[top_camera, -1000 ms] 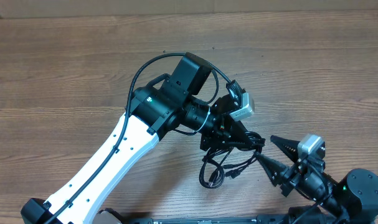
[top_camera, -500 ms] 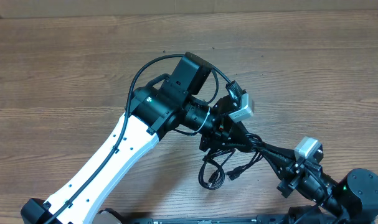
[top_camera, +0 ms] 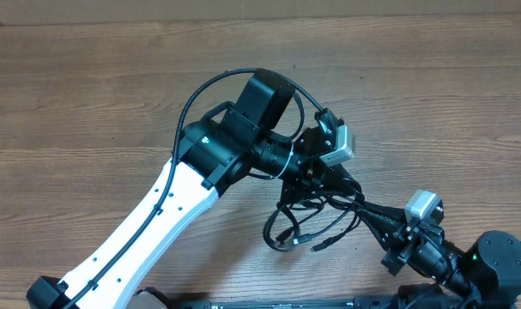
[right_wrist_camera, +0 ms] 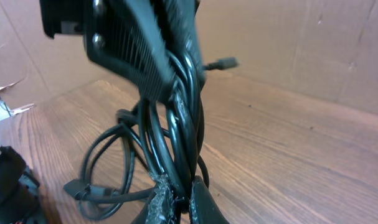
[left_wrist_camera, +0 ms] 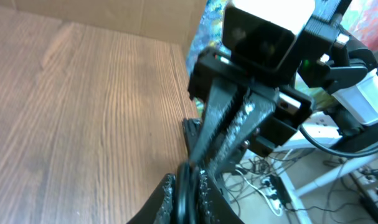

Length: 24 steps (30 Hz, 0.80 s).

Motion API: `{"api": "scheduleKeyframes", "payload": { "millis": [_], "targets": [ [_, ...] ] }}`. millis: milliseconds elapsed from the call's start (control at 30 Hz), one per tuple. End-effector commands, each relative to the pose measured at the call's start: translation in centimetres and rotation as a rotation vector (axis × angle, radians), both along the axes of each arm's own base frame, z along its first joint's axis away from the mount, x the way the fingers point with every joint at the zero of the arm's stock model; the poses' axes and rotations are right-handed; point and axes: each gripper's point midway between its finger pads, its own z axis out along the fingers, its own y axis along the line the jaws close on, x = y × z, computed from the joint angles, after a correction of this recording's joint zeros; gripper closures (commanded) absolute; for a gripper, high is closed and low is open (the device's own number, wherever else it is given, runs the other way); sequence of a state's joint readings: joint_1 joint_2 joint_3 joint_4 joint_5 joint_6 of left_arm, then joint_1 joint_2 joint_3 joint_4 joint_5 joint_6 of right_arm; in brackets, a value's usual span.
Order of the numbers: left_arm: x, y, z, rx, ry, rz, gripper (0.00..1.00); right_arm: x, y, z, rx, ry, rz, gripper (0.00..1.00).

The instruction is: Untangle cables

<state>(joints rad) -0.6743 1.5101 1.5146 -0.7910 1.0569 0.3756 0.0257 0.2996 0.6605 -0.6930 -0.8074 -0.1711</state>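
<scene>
A small tangle of thin black cables (top_camera: 296, 228) hangs between two robot arms over the near right part of a wood-grain tabletop (top_camera: 88, 103). The left gripper (left_wrist_camera: 185, 191), on a white arm, is pinching a cable at the top of the tangle. The right gripper (right_wrist_camera: 176, 202), just to its right, is pressed together on several strands. Loose loops droop below them.

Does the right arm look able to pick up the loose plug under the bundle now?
Probably not at once. The plug lies close and uncovered, but the jaws of the right arm are shut on the cables, so it would have to let go first.
</scene>
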Motion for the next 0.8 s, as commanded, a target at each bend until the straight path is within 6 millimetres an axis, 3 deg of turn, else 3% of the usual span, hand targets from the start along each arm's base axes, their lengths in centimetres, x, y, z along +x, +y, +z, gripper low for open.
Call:
{"api": "scheduleKeyframes", "payload": {
  "millis": [0, 433, 767],
  "targets": [
    [1.1, 0.0, 1.3, -0.019, -0.067, 0.043, 0.93, -1.7, 1.3, 0.3, 0.022, -0.008, 0.121, 0.96],
    [1.0, 0.1, 1.2, -0.011, -0.046, 0.049, 0.96, -1.6, 1.3, 0.3, 0.02, -0.008, 0.114, 0.96],
    [0.0, 0.8, -0.1, 0.058, 0.032, 0.044, 0.96, -1.5, 1.3, 0.5, 0.02, -0.017, 0.114, 0.96]
  ]
}}
